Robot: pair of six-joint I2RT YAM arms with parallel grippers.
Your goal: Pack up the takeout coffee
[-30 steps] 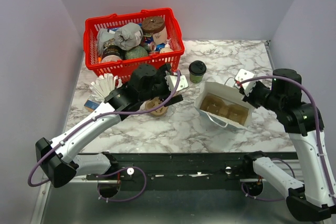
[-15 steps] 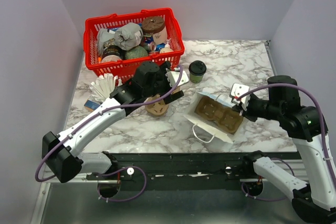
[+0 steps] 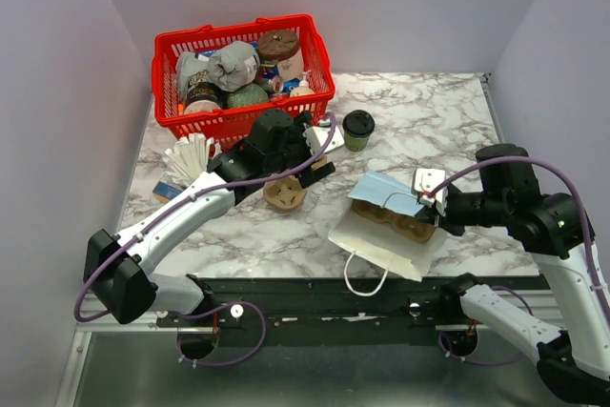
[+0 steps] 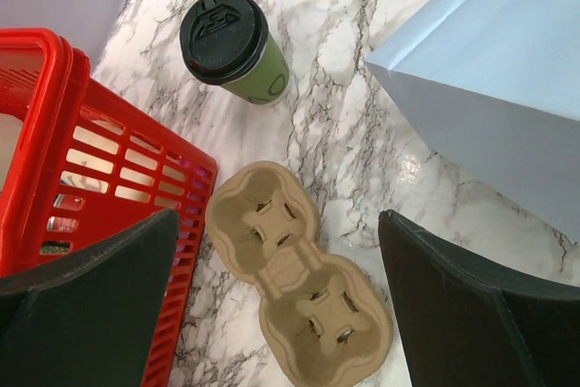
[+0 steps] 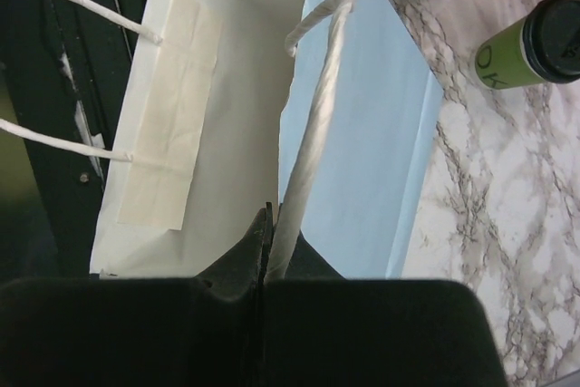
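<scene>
The takeout coffee, a green cup with a black lid, stands upright on the marble right of the basket. It also shows in the left wrist view and the right wrist view. My left gripper is open and empty, hovering above a brown cardboard carrier and short of the cup. My right gripper is shut on the rope handle and rim of a pale blue paper bag. The bag is tipped onto its side, mouth toward the near edge. A second carrier shows inside it.
A red basket full of goods stands at the back left, its wall close beside my left finger. White stirrers stand at the left. The bag's loose handle hangs over the table's near edge.
My right gripper pulled the bag toward the near left, tipping it from open-topped onto its side. My left gripper dipped slightly above the carrier.
</scene>
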